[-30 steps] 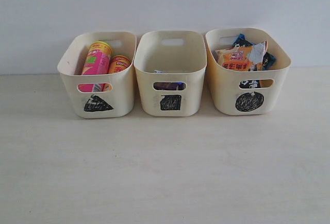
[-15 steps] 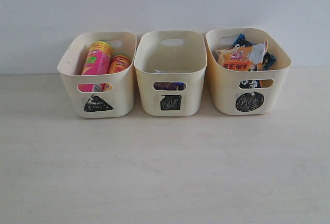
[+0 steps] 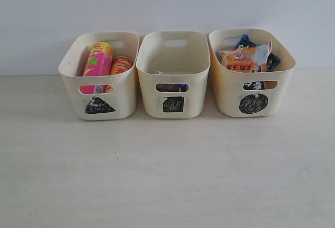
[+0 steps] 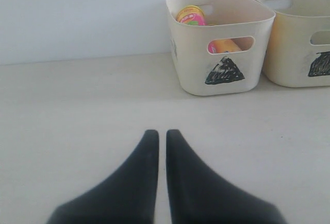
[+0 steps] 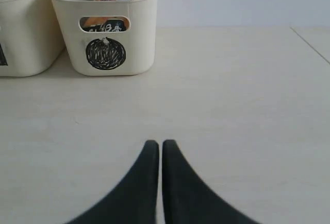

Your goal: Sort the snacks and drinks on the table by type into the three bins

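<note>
both grippers are closed and empty: the black left gripper point(image 4: 162, 134) has its two fingers almost pressed together well above the pale wooden desk point(image 3: 167, 175), and the black right gripper point(image 5: 157, 144) looks the same, each well apart from the tubs. the cream plastic triangle-marked bin point(image 3: 125, 94) holds the tall pink chip tube point(image 3: 97, 63) and the yellow chip tube point(image 3: 121, 64), leaning side by side. the matching circle-marked bin point(image 3: 227, 94) holds the crinkly orange-black chip bag point(image 3: 238, 59) with the blue-white-black chip bag point(image 3: 263, 54) tucked against it. the square-marked bin point(image 3: 196, 94), between the other two, shows the small dark purple drink carton point(image 3: 167, 87) through its handle cutout; a sliver of white and blue above it is probably the second carton, though too little shows to be sure. nothing lies loose on the desk, so the sorting looks finished. the sound move is a last check of each tub's contents, arms held back so none gets nudged.
</note>
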`<state>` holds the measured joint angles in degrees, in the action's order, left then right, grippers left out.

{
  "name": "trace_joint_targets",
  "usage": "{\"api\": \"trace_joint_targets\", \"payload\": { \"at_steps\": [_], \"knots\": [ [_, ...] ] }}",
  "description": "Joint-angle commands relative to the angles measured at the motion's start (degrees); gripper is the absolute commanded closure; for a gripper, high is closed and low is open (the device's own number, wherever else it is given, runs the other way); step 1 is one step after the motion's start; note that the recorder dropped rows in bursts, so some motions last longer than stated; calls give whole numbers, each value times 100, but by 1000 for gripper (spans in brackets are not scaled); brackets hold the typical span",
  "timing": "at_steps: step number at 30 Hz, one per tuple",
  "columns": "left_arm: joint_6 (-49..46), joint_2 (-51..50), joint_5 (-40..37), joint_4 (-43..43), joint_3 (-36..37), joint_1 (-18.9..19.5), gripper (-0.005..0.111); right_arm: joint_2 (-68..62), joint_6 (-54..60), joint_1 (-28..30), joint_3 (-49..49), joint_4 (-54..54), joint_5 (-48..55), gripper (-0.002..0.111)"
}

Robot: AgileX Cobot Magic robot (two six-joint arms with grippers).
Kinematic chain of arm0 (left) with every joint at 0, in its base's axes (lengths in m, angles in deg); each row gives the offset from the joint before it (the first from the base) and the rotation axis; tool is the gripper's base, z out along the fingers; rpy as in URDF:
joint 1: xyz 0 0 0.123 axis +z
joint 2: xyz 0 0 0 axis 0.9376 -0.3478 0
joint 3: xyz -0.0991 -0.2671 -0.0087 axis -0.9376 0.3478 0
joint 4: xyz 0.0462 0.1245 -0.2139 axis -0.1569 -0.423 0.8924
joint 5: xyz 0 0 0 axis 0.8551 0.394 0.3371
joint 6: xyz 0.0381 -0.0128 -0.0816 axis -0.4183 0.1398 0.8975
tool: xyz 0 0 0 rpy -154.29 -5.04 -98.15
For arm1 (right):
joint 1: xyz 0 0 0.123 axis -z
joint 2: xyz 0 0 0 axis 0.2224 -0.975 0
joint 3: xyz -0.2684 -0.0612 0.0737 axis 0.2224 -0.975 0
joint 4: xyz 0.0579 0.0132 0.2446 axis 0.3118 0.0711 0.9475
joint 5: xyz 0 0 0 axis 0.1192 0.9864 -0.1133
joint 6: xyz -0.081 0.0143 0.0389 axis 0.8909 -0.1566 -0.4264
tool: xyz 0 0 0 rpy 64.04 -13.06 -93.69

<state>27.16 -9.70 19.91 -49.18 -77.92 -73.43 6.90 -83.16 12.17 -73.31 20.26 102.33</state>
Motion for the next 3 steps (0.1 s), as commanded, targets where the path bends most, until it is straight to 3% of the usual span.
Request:
{"api": "trace_joint_targets", "payload": {
  "at_steps": [1,3],
  "knots": [
    [65,17,-6,-18,22,19,102,31,12,11,-24,-3,-67,108],
    [65,17,-6,-18,22,19,102,31,12,11,-24,-3,-67,108]
  ]
}}
